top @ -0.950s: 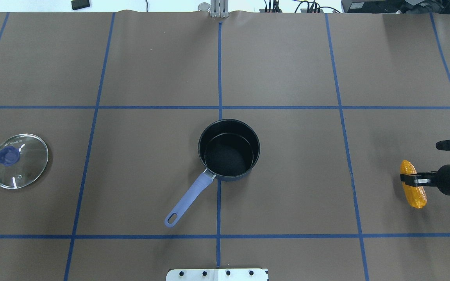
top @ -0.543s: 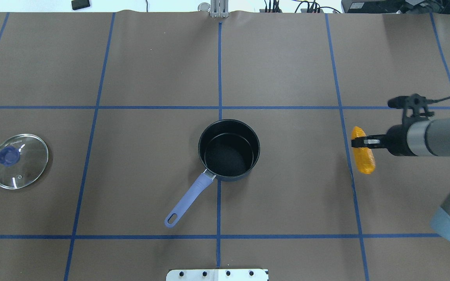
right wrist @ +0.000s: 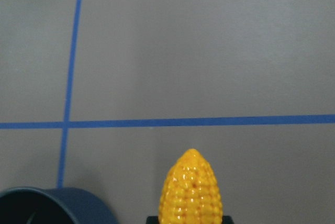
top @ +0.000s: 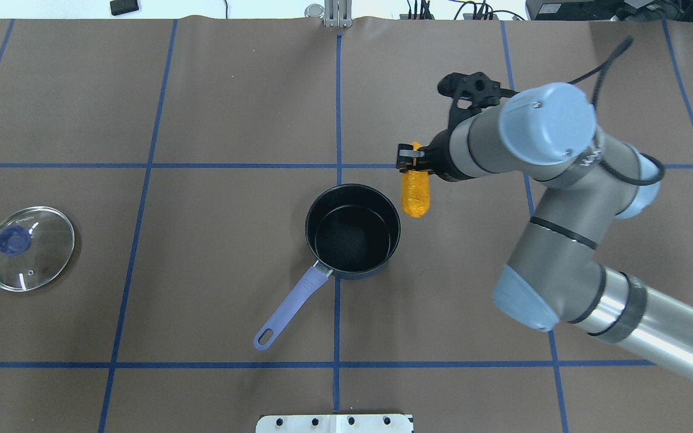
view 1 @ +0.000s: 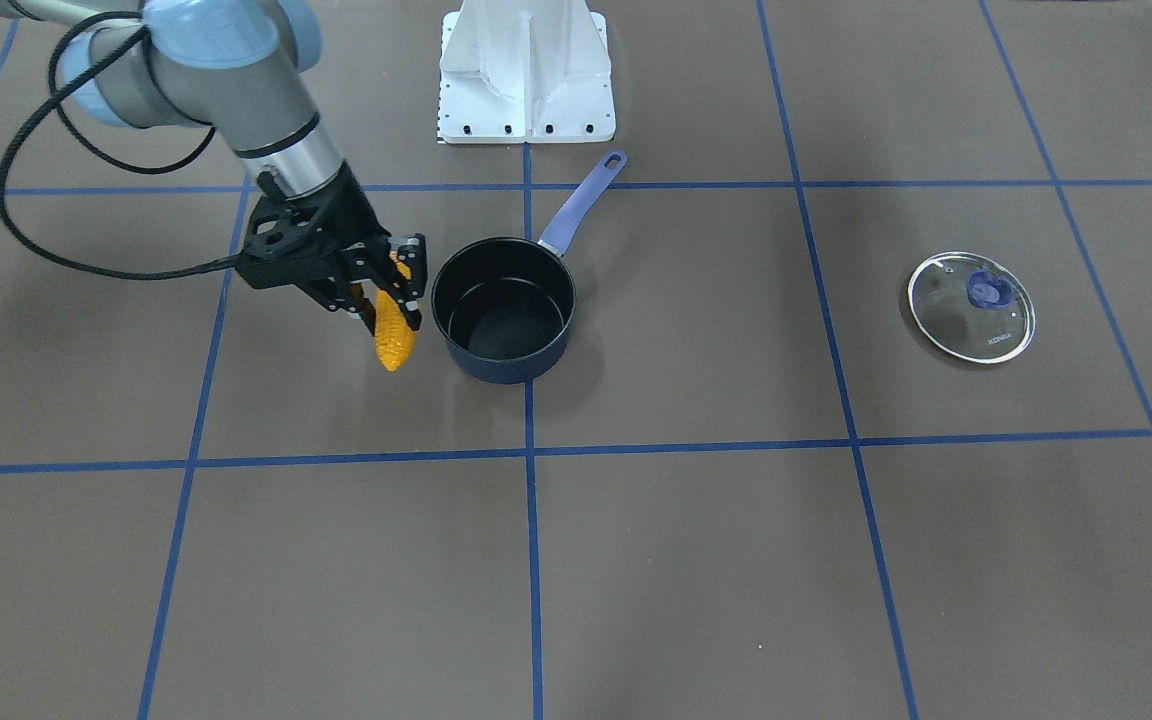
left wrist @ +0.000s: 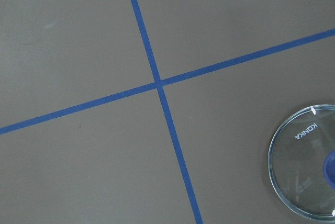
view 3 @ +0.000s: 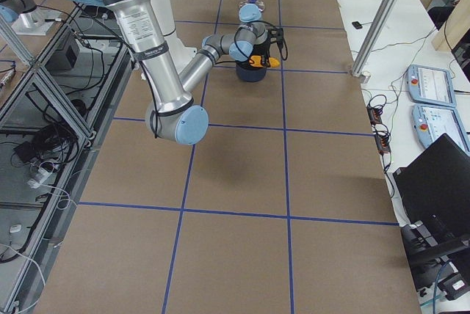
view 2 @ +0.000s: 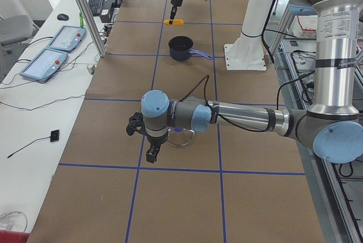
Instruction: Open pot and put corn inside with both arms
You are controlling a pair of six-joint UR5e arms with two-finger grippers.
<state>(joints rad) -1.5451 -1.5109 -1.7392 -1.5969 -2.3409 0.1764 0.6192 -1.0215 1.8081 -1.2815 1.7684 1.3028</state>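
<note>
**Ear of corn (top: 415,193) held beside the uncovered saucepan (top: 352,187)**

The right end effector (top: 408,157) clamps the corn near its middle. The ear hangs roughly level just outside the saucepan's rim. The right arm is bent at the elbow and reaches to mid-counter (top: 232,108). The left end effector (view 2: 152,153) hovers near the glass lid (top: 29,248), its state indiscernible. Brown paper with a blue tape grid covers the counter.

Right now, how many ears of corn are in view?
1. The corn is gripped by the right end effector, held above the table just beside the open pot, not yet inside it. The pot holds nothing.
</note>
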